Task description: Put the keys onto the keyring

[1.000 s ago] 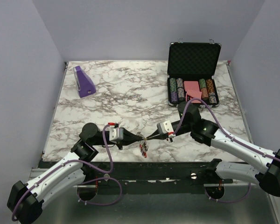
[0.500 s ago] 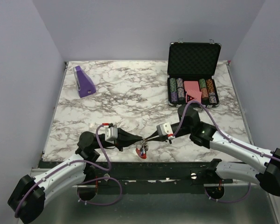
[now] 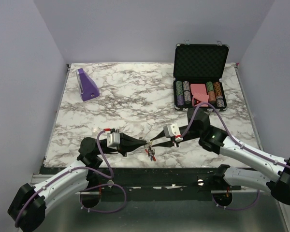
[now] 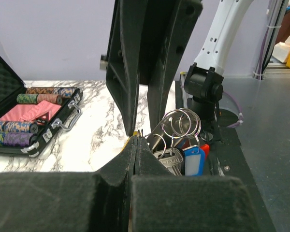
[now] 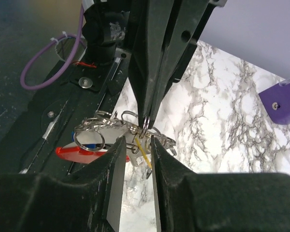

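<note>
The keyring (image 3: 150,153) hangs over the table's near edge as a bunch of thin metal rings (image 4: 181,123), a red crescent piece (image 5: 75,152) and a blue tag (image 4: 194,163). My left gripper (image 3: 143,142) is shut on one small ring at the top of the bunch, its tips (image 4: 137,137) pressed together. My right gripper (image 3: 152,141) faces it tip to tip and is open (image 5: 137,141). A thin yellow key (image 5: 144,155) hangs from the bunch in the gap between the right fingers, and neither pad presses it. A silver key (image 4: 170,159) hangs beside the blue tag.
An open black case of poker chips (image 3: 199,92) stands at the back right. A purple wedge-shaped object (image 3: 87,84) sits at the back left. The bunch hangs near the table's front edge, just above the dark frame by the arm bases.
My right gripper has opened from nearly shut and now stands apart round the yellow key. The left gripper stays shut on the ring; both wrists shifted slightly and the bunch swung a little.
</note>
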`<state>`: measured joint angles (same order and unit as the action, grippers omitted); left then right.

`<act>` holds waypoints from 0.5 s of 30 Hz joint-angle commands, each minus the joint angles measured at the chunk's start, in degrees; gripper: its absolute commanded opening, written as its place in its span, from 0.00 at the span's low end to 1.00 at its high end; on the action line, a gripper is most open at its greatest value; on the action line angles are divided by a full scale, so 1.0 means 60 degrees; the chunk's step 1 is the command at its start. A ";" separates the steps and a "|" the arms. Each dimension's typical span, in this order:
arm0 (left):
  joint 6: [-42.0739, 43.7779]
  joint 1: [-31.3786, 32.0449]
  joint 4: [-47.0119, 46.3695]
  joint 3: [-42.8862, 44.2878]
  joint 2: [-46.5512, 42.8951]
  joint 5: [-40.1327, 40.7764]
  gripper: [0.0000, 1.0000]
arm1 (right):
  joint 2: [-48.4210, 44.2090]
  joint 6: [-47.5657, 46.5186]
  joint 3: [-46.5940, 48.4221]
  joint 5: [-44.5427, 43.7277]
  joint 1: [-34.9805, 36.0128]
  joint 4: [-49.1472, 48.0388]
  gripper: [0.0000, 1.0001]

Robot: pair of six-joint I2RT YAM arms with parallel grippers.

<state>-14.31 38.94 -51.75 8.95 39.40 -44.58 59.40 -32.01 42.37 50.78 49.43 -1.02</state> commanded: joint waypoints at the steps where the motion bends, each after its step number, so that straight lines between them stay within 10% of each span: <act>1: 0.0962 -0.0074 0.1590 0.0514 -0.0559 -0.0407 0.00 | -0.0232 0.0442 0.0555 -0.0174 -0.0064 0.0521 0.35; 15: 0.1154 -0.0074 0.1886 0.0808 -0.0487 -0.0686 0.00 | 0.0281 0.1321 0.0043 0.0281 -0.0064 -0.0578 0.35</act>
<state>-8.34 38.72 -39.38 11.64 36.82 -46.78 60.45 -25.76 43.72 51.11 49.17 -2.98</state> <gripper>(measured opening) 0.007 0.350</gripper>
